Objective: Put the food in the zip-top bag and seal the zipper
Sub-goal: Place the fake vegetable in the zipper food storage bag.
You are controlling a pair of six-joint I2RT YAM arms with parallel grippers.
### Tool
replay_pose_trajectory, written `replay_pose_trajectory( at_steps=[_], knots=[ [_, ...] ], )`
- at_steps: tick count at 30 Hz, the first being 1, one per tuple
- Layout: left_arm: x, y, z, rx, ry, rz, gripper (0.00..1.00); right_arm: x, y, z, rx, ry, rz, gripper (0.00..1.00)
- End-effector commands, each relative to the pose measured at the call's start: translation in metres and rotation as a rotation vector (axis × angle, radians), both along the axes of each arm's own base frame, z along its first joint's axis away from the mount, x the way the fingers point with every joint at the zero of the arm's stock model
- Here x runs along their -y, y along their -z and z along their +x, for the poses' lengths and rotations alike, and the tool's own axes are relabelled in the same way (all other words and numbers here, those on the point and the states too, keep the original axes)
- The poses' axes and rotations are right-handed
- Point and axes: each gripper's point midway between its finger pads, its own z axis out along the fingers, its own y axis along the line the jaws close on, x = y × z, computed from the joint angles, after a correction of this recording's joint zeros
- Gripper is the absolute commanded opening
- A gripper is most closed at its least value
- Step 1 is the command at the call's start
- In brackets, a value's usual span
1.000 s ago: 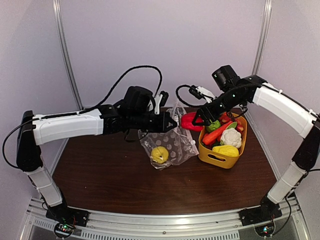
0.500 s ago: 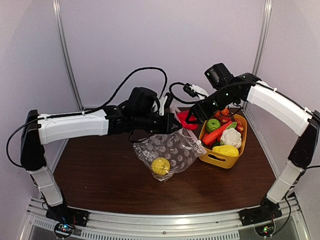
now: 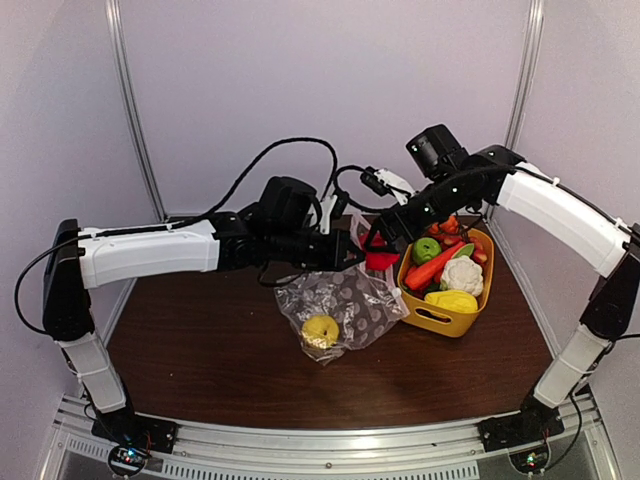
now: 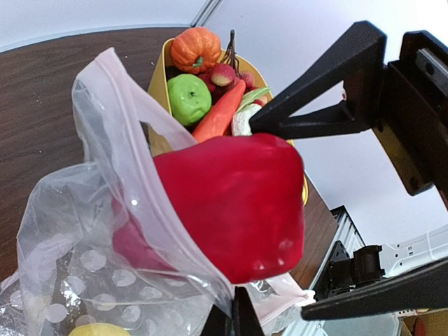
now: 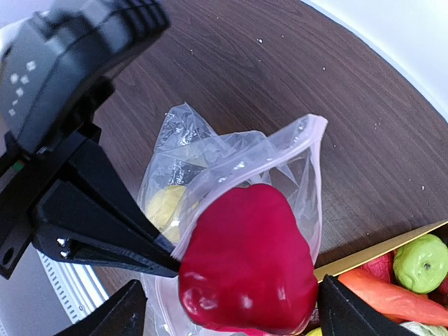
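Observation:
The clear zip-top bag (image 3: 340, 305) hangs open, a yellow lemon (image 3: 320, 330) in its bottom. My left gripper (image 3: 347, 257) is shut on the bag's rim (image 4: 210, 280) and holds the mouth up. The red pepper (image 3: 382, 259) is partly inside the mouth (image 4: 231, 203) (image 5: 245, 266). My right gripper (image 3: 378, 238) straddles the pepper with jaws spread. One finger (image 5: 346, 311) touches it. The other finger (image 5: 119, 315) stands apart from it. A carrot (image 3: 432, 266), green ball (image 3: 427, 250) and cauliflower (image 3: 462, 275) lie in the yellow basket (image 3: 430, 318). The zipper runs along the bag's rim.
The basket stands right of the bag on the brown table (image 3: 200, 350), touching the bag's side. An orange pumpkin (image 4: 196, 47) and a yellow piece (image 3: 452, 300) also lie in it. Black cables (image 3: 290, 150) loop above both wrists. Grey walls close in behind.
My right gripper has shifted a little left and opened wider at the bag's mouth. The left gripper has shifted right, and the bag hangs a little differently.

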Motion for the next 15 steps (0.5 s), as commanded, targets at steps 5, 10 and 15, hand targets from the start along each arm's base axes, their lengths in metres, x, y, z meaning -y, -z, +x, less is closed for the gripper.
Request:
replay_pose_trajectory(
  at_steps=[5, 10, 15],
  knots=[
    [-0.003, -0.035, -0.014, 0.056, 0.058, -0.067, 0.0, 0.028, -0.078, -0.013, 0.197, 0.001, 0.08, 0.95],
    [-0.008, -0.017, -0.009, 0.062, 0.034, -0.008, 0.0, 0.042, -0.071, -0.022, 0.206, -0.046, 0.05, 0.97],
    [-0.004, -0.022, -0.013, 0.054, 0.058, -0.036, 0.0, 0.06, -0.028, -0.014, 0.205, -0.017, -0.094, 0.98]
  ],
)
